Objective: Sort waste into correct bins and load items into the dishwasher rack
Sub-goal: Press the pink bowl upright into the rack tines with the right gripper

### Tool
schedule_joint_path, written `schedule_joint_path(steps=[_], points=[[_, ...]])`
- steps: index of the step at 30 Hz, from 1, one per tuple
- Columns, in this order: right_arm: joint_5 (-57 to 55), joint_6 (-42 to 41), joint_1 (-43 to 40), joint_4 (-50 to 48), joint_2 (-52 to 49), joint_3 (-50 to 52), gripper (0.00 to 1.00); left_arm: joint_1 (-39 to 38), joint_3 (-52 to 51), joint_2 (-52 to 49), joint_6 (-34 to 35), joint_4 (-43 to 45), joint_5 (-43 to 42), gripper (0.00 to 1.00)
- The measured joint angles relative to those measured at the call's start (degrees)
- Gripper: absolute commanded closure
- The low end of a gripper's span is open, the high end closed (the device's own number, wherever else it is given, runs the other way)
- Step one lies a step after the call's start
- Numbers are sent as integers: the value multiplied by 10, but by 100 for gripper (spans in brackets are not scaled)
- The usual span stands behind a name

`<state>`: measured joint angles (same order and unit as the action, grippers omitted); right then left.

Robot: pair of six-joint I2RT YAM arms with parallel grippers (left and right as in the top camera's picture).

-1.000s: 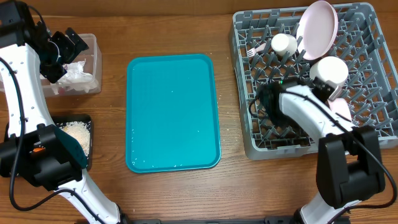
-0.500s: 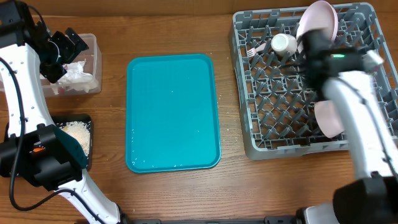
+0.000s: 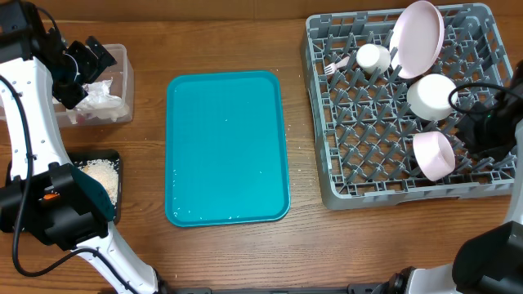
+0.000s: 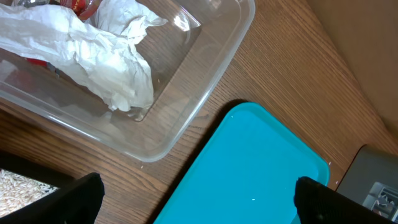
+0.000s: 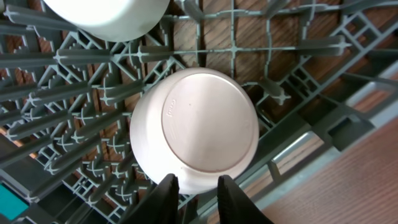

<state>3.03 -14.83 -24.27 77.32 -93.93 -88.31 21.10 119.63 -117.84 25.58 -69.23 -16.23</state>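
Right gripper (image 5: 196, 183) nearly pressed together (nothing between), beside tilted white bowl (image 5: 208, 121), base toward it, in dishwasher rack (image 5: 74, 60).

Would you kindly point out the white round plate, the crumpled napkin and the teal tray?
white round plate (image 3: 417, 37), overhead view, middle of its face
crumpled napkin (image 4: 109, 62), left wrist view, centre of the paper
teal tray (image 3: 227, 147), overhead view, bare middle of its floor
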Motion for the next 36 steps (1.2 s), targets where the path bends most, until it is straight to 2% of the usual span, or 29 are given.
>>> schedule_joint_path(steps=[1, 3, 12, 22, 31, 33, 36], points=[[1, 2, 1, -8, 0, 7, 78, 0, 0, 0, 0, 0, 0, 0], [2, 3, 1, -30, 0, 26, 86, 0, 0, 0, 0, 0, 0, 0], [1, -10, 0, -107, -1, 97, 89, 0, 0, 0, 0, 0, 0, 0], [45, -14, 4, -90, -1, 110, 91, 0, 0, 0, 0, 0, 0, 0], [70, -14, 40, -71, -1, 110, 91, 0, 0, 0, 0, 0, 0, 0], [77, -14, 51, -66, -1, 110, 96, 0, 0, 0, 0, 0, 0, 0], [89, -10, 68, -60, -1, 110, 96, 0, 0, 0, 0, 0, 0, 0]])
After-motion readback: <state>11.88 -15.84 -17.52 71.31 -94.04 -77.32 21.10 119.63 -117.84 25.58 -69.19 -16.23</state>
